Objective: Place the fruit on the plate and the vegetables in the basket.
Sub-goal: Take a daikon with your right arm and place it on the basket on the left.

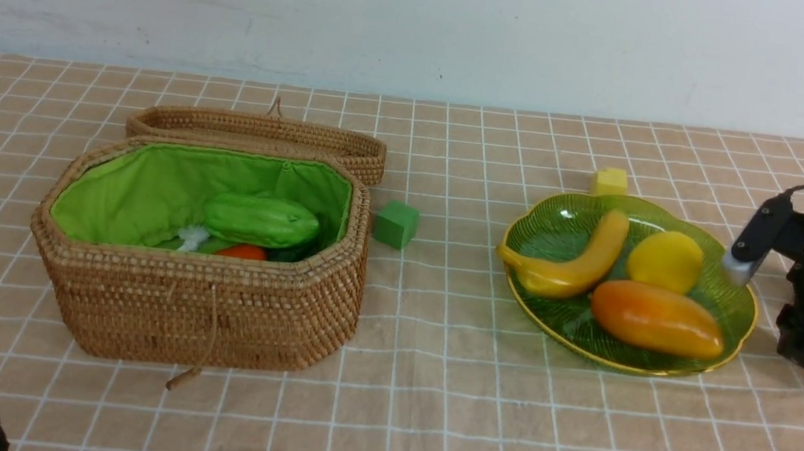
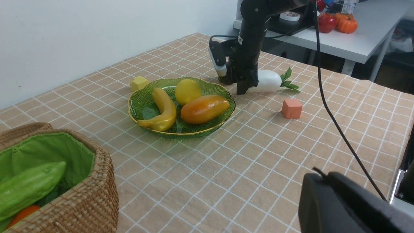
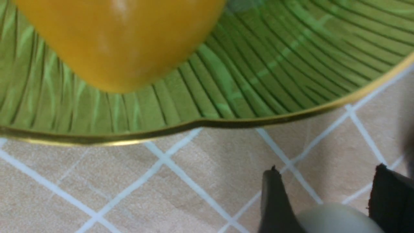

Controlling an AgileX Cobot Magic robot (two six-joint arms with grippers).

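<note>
Jaws of the right gripper [image 3: 328,200] grasp the radish [image 2: 268,81] by the plate [image 2: 147,111], left gripper [image 2: 323,181] clenched; next it likely needs lifting to the basket [image 1: 214,310].

**Front camera.** Mounted on the robot's own side between the arms, raised, facing forward across the checked table [image 1: 426,422] to the white wall [image 1: 424,19]. Mid-distance, and wide enough to take in the basket [image 1: 199,309] at left and the plate [image 1: 558,231] at right.

**Left wrist camera.** Sits well back, beside the basket, and faces across the table to the plate and the right arm [image 2: 252,32] beyond it. A grey side table [image 2: 339,45] stands behind.

**Right wrist camera.** Low over the cloth and very near, facing past the right gripper [image 3: 327,174] to the plate's gold rim and one end of the mango [image 3: 119,42].

**Shared.**
- Plate and mango: all three views.
- Basket: front and left wrist.
- Radish [image 2: 268,80]: all three views.
</note>
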